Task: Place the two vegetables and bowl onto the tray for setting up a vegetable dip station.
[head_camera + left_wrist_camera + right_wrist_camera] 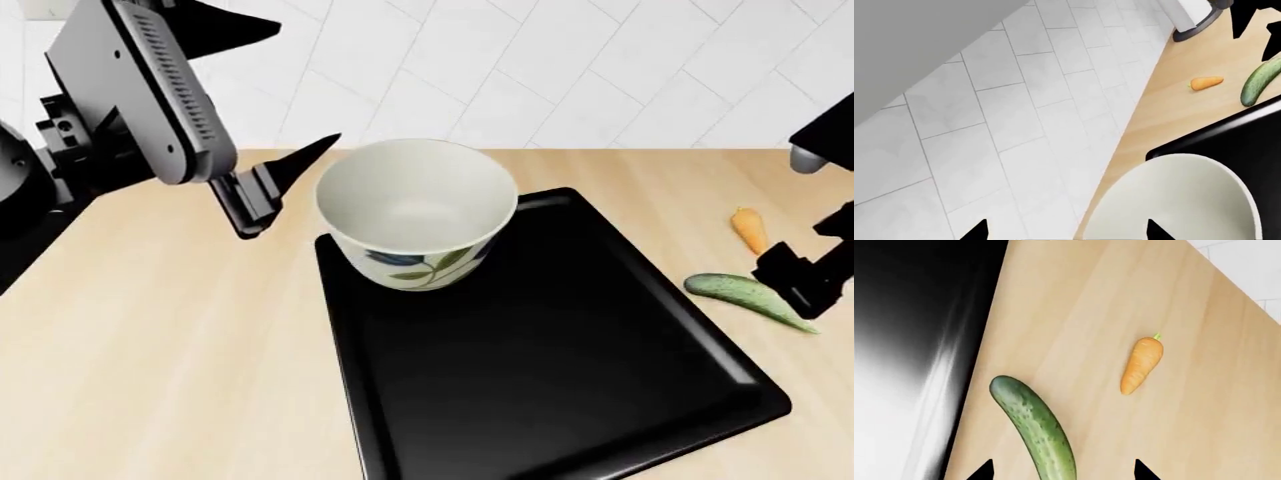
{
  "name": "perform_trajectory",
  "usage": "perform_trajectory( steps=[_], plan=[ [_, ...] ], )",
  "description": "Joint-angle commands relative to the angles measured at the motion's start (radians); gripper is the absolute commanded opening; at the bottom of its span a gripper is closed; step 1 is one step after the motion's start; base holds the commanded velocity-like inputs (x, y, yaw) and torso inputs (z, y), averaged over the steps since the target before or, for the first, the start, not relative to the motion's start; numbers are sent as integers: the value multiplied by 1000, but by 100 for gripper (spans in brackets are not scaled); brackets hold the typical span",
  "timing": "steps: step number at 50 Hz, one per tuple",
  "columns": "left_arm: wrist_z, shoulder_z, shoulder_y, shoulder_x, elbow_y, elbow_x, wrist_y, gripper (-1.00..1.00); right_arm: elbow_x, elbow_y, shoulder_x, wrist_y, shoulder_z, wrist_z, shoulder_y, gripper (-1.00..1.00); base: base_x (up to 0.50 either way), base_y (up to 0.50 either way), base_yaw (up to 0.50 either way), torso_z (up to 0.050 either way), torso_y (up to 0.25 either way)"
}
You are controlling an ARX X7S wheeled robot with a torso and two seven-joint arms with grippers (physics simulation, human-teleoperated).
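The bowl (418,213) sits on the far left corner of the tray (561,390), upright, its base inside the rim. My left gripper (287,185) hangs just beside the bowl's left side, fingers spread and holding nothing — one dark fingertip (318,150) points toward the bowl's rim without touching it. From my left wrist I see the bowl's plain inside (1181,200) close up, the tray's corner behind it, and farther off the carrot (1205,82) and the cucumber (1259,81) on the wooden counter (1167,100).

Both vegetables lie on the counter to the right of the tray, apart from each other: the carrot (749,229) farther back, the cucumber (750,298) nearer, close to the tray's right edge. My right gripper (1062,471) hovers over the cucumber (1035,427), fingers spread either side of it — not gripping. The carrot (1141,365) lies off to one side, stem tip pointing away.
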Motion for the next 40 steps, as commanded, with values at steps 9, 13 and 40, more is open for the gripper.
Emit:
perform_trajectory(
  steps=[9, 13, 40],
  plan=[
    [-22, -6, 25, -18, 14, -5, 10, 100, 25, 139, -66, -108, 60, 86, -119, 100, 0, 0, 0, 0, 0],
    [-29, -7, 30, -22, 20, -7, 11, 100, 29, 146, -65, -113, 66, 97, -133, 100, 0, 0, 0, 0, 0],
    [-52, -14, 55, -34, 38, -14, 17, 100, 62, 108, -23, -85, 86, 163, -206, 100, 0, 0, 0, 0, 0]
  ],
)
